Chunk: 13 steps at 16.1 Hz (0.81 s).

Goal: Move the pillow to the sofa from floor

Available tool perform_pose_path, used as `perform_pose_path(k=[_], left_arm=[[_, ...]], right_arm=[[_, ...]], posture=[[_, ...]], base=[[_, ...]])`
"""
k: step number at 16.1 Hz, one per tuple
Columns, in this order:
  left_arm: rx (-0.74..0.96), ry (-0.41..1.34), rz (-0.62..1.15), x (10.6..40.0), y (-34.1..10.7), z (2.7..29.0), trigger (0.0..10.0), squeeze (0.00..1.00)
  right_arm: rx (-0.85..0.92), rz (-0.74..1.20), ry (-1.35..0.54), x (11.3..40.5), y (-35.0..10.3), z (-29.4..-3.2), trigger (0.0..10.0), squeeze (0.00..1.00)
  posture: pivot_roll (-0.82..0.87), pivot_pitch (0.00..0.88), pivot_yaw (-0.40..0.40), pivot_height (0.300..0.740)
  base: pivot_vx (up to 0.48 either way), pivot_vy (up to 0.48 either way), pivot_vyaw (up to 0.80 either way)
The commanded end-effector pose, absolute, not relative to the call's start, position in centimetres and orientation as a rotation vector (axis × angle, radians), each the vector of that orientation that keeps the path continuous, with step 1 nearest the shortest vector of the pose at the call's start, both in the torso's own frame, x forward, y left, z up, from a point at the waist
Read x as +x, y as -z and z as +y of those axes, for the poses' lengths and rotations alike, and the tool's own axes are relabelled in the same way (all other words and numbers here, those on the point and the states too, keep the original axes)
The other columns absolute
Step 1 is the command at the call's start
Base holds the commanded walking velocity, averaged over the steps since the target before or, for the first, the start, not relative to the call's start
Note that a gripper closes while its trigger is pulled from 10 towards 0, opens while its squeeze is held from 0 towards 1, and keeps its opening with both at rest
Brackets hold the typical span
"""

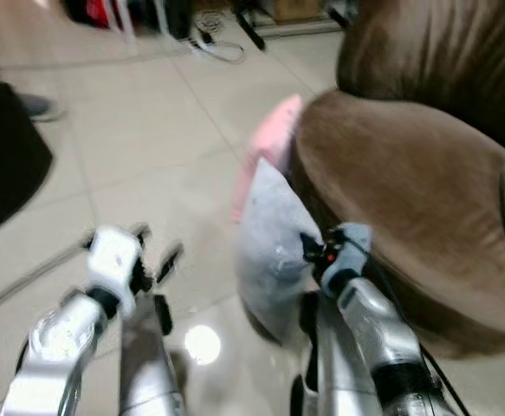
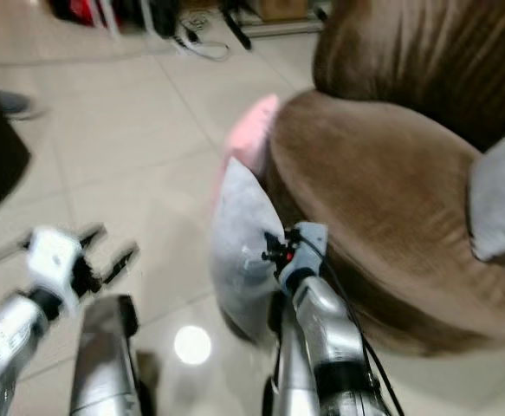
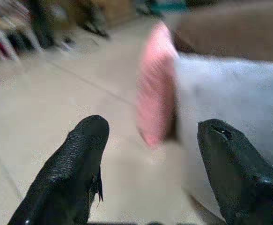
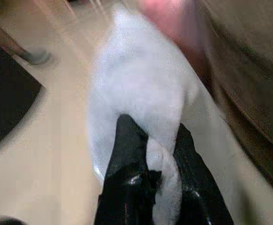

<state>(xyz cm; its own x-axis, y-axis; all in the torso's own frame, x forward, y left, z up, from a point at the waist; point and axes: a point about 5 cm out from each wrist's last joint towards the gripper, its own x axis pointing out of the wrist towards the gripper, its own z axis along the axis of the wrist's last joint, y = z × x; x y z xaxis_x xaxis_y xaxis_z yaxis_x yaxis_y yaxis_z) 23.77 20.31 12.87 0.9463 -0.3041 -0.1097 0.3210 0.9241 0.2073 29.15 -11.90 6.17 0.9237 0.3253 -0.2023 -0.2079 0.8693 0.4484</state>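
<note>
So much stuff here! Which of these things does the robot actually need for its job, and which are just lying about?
Needed for the job:
- grey pillow, pinched by the right gripper
- brown sofa
- left gripper, open, near the pillow

Just lying about:
- pink pillow leaning on the sofa
- white cables on the floor
- dark pouf

Home living room, seen from my head cameras.
Big brown plush sofa on my right, pale glossy tiled floor with a ceiling light glare on it, grey pillow in my right gripper, pink cushion leaning against the sofa front, another grey cushion on the seat, white cable and blurred clutter by the far wall.
</note>
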Motion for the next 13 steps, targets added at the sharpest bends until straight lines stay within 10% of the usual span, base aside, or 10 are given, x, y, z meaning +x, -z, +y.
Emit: perform_pose_path(k=[1, 4, 5, 6, 13], left_arm=[[0.244, 0.291, 0.05, 23.9, -13.3, 20.2, 10.0, 0.0], [0.254, 0.224, -0.031, 24.3, -14.7, 19.8, 10.0, 0.0], [0.258, 0.18, -0.05, 24.5, -14.9, 19.9, 10.0, 0.0], [0.267, 0.176, -0.077, 24.8, -15.2, 19.5, 10.0, 0.0], [0.272, 0.139, -0.108, 24.6, -14.2, 17.8, 10.0, 0.0]], right_arm=[[0.477, 0.155, -0.306, 29.3, -9.6, -12.1, 0.0, 0.0], [0.504, -0.026, -0.299, 27.1, -14.4, -13.0, 0.0, 0.0], [0.478, -0.015, -0.275, 26.7, -15.4, -13.1, 8.5, 0.0], [0.489, -0.054, -0.32, 26.5, -16.6, -12.9, 10.0, 0.0], [0.352, 0.022, -0.239, 26.0, -16.1, -13.2, 10.0, 0.0]], posture=[[0.04, 0.0, -0.022, 0.47], [0.04, 0.0, -0.017, 0.47], [0.03, 0.0, -0.031, 0.47], [0.04, 0.0, -0.044, 0.47], [0.0, 0.0, -0.042, 0.52]], base=[[0.0, 0.0, 0.0], [0.0, 0.0, 0.0], [0.0, 0.0, 0.0], [0.0, 0.0, 0.0], [0.0, 0.0, 0.0]])
